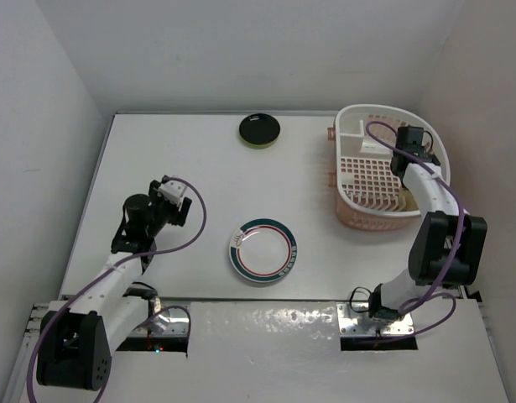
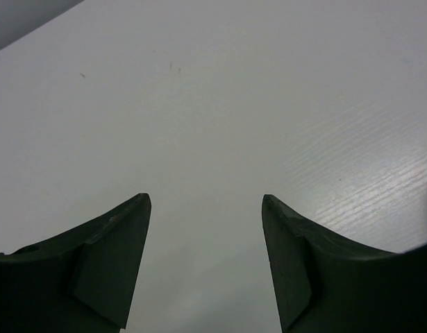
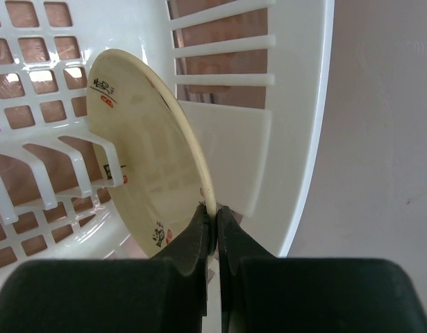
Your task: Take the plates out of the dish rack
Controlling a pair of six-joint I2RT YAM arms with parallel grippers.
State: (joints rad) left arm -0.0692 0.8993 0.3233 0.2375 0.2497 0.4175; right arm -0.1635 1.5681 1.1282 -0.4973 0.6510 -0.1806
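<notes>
Pinches shut with right gripper the near rim of a cream plate standing on edge in the dish rack at upper right, with disc running up-left from the jaws; holds left gripper part-open above table, well apart at left.

Plate rim — partly behind end effector
</notes>
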